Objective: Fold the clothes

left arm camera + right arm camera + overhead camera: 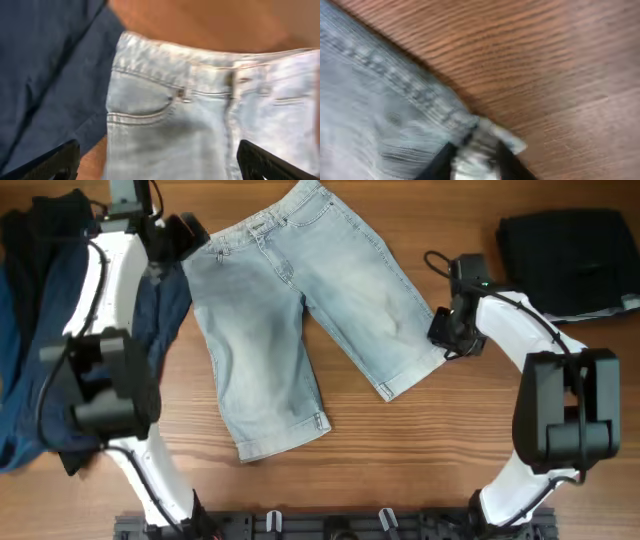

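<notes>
The pale blue denim shorts [290, 310] lie spread flat on the wooden table [420, 470], waistband at the far side and both legs pointing toward the front. My left gripper [185, 238] is open over the waistband's left corner; in the left wrist view its fingers [157, 150] straddle the pocket area of the shorts [200, 110] without touching it. My right gripper [445, 330] is at the outer hem corner of the right leg. In the right wrist view its fingers [475, 157] are closing on that hem corner of the shorts [380, 110].
A pile of dark navy and black garments [40, 330] lies along the left edge, touching the shorts' left side; it also shows in the left wrist view [50, 65]. A folded black garment [565, 255] sits at the far right.
</notes>
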You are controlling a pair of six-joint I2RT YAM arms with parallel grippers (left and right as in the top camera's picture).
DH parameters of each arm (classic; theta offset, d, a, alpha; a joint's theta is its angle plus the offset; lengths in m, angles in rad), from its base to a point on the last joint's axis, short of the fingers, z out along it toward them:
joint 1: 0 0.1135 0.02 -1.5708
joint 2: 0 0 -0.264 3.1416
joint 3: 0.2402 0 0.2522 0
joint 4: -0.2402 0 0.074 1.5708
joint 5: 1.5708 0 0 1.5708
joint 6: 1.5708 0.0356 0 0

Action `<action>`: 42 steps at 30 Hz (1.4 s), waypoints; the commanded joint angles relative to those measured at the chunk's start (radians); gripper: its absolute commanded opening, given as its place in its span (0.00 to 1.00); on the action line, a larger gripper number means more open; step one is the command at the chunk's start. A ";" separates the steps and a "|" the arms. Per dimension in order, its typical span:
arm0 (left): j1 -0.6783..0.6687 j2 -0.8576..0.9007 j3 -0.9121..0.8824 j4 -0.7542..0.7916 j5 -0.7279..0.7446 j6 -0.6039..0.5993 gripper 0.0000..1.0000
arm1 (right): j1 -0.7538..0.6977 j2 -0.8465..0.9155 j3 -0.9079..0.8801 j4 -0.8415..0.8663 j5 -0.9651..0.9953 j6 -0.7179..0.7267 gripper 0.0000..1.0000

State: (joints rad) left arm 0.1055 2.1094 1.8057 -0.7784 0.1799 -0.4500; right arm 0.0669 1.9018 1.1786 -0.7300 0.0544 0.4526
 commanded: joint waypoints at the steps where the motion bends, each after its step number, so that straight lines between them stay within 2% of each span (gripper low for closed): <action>1: -0.005 -0.117 0.001 0.004 0.009 0.055 1.00 | 0.003 0.072 -0.013 0.021 -0.063 -0.006 0.04; 5: -0.011 -0.182 0.001 0.004 0.009 0.054 1.00 | 0.001 0.115 -0.013 0.154 -0.046 0.026 0.04; 12: -0.072 -0.200 0.001 0.016 0.009 0.089 1.00 | -0.042 0.328 0.008 0.640 0.002 0.037 0.04; 15: -0.106 -0.200 0.001 0.035 0.005 0.106 0.99 | -0.108 0.460 0.158 0.679 -0.004 -0.018 0.04; 21: -0.113 -0.200 0.001 0.033 0.001 0.106 0.99 | -0.171 0.497 0.375 0.650 -0.025 -0.095 0.04; 25: -0.113 -0.200 0.001 0.051 -0.039 0.107 1.00 | -0.198 0.497 0.564 0.484 -0.034 -0.160 0.06; 26: -0.113 -0.200 0.001 0.058 -0.044 0.114 1.00 | -0.198 0.497 0.610 0.424 -0.045 -0.183 0.20; 27: -0.113 -0.200 0.001 0.068 -0.045 0.135 1.00 | -0.198 0.496 0.669 0.338 -0.057 -0.207 0.66; 28: -0.113 -0.200 0.001 0.069 -0.044 0.156 1.00 | -0.197 0.488 0.731 0.246 -0.071 -0.219 0.99; 31: -0.113 -0.200 0.001 0.068 -0.047 0.168 1.00 | -0.196 0.415 0.931 -0.087 -0.178 -0.233 1.00; 33: -0.112 -0.200 0.001 0.067 -0.048 0.187 1.00 | -0.195 0.304 1.008 -0.296 -0.368 -0.240 1.00; 34: -0.109 -0.200 0.001 0.064 -0.047 0.199 1.00 | -0.191 0.246 1.007 -0.388 -0.438 -0.257 1.00; 38: -0.100 -0.225 0.001 0.056 -0.047 0.238 1.00 | -0.090 0.155 1.007 -0.745 -0.455 -0.376 0.98; 41: -0.072 -0.296 0.001 0.032 -0.047 0.238 1.00 | 0.060 0.155 0.967 -0.866 -0.430 -0.423 0.96; 42: -0.055 -0.329 0.001 0.008 -0.047 0.238 1.00 | 0.124 0.155 0.929 -0.872 -0.428 -0.423 0.91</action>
State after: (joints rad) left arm 0.0147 1.8896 1.8057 -0.7479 0.1421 -0.2371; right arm 0.0948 2.0350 2.1628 -1.5871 -0.3599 0.0757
